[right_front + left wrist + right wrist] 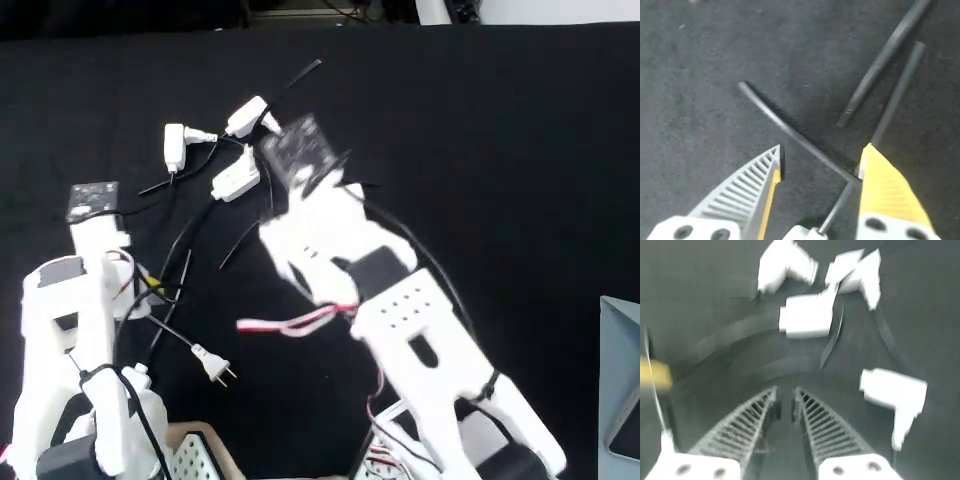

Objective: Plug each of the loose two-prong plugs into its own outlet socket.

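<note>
From above, a white two-prong plug [210, 364] lies on the black bench [500, 150] near the front, between the left arm [70, 330] and the right arm [420, 330]. Its long axis runs on a slant. The prongs point toward the right arm's side, and its cable [165, 332] trails back toward the left arm. Farther back sits a cluster of white cable ends [237, 175], but I cannot tell plug from socket there. The right arm's blurred tip is just beside them and hides part of the cluster.

In the left wrist view, the left gripper [823, 149] has its jaws wide apart over the bench. A thin black cord [785, 127] crosses the gap between them.

In the right wrist view, the right gripper [786, 390] has narrow jaws, almost closed and holding nothing. They point toward the smeared white pieces [807, 315], whose prongs cannot be made out.
</note>
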You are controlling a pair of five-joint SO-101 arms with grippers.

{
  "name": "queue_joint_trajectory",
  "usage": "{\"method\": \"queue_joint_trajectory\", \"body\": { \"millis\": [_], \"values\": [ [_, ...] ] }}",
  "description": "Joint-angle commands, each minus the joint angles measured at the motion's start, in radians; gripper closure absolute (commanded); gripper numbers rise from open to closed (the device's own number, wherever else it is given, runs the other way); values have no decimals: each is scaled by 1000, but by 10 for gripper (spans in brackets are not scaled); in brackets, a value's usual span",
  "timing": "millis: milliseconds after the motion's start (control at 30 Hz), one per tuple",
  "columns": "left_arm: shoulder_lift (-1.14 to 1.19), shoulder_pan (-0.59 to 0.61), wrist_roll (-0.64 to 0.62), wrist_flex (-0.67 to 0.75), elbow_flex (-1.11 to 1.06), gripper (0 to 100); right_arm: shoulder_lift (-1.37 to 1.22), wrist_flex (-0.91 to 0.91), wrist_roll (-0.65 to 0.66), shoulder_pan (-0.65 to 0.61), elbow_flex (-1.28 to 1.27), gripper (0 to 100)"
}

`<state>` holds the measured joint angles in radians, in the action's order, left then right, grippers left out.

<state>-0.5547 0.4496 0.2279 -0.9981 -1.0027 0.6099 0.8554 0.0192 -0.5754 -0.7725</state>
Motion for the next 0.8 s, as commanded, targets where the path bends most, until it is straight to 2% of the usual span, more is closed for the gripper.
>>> {"method": "queue_joint_trajectory", "body": {
  "millis": [0,67,167,367,767],
  "values": [
    [-26,101,-40,12,67,744,38,71,6,-83,-56,849],
    [-26,153,-86,14,76,744,33,66,6,-155,-108,809],
    [-26,199,-120,15,82,744,33,26,2,-275,-177,802],
    [-26,216,-138,15,82,744,8,-51,-66,-454,-225,806],
    [-23,248,-163,51,74,744,-441,-54,-186,-563,36,804]
  ]
}}
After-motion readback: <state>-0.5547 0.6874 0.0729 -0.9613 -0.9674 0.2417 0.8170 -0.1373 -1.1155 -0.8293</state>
